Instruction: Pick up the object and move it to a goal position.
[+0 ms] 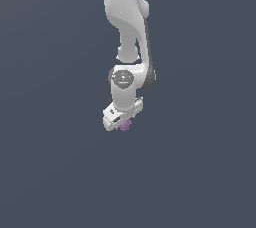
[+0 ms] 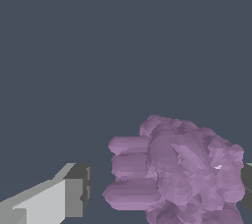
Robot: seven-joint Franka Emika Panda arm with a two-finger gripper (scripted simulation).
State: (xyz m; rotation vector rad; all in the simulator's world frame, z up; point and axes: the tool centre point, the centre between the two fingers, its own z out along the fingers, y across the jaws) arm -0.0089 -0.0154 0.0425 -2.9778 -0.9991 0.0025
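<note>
Claw: My claw (image 1: 121, 120) hung low under the white arm (image 1: 126, 17), tilted, its fingers (image 2: 59, 196) spread to either side of the purple clump (image 2: 182, 171).
Grip: One finger stood clear of the clump; whether the other touched it, I could not tell.
Clump: It sat between the fingers, just beneath the claw body.
Reason: I judged this straddle set up the squeeze before lifting.

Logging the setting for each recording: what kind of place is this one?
A bare simulated scene, not a real room: flat, uniform blue-grey backdrop with no furniture visible, a cleanly rendered white robot arm, and a faceted purple clump between the fingers of the pincer.
</note>
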